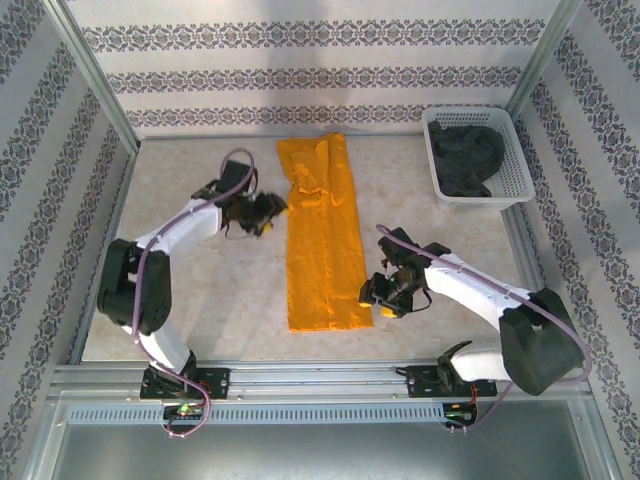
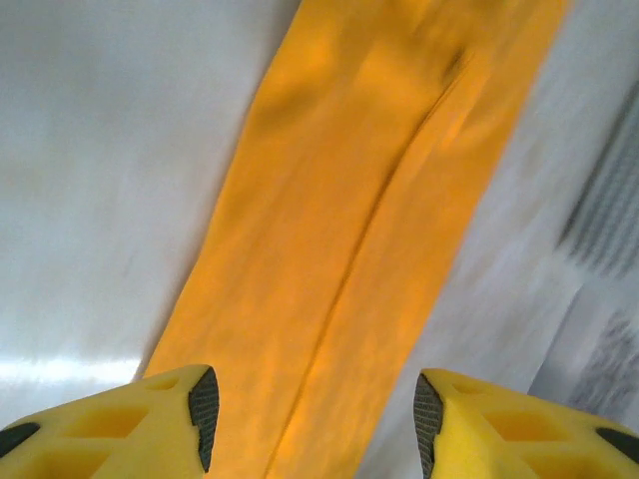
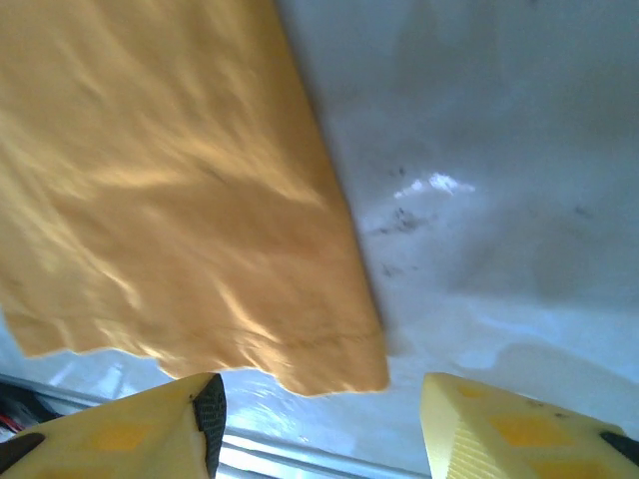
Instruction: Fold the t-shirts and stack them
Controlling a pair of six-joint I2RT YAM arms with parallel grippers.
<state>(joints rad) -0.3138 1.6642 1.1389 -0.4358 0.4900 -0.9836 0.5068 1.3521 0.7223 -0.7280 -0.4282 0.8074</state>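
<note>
I read the left gripper (image 1: 269,213) open, just left of the folded mustard-orange t-shirt (image 1: 322,235); the right gripper (image 1: 376,300) open at its near right corner.

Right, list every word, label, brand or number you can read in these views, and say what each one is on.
None: no readable text.
The mustard-orange t-shirt is plain cloth with no print.
The dark t-shirt in the white basket shows no label.
The wallpaper carries only an ornamental pattern.
</note>
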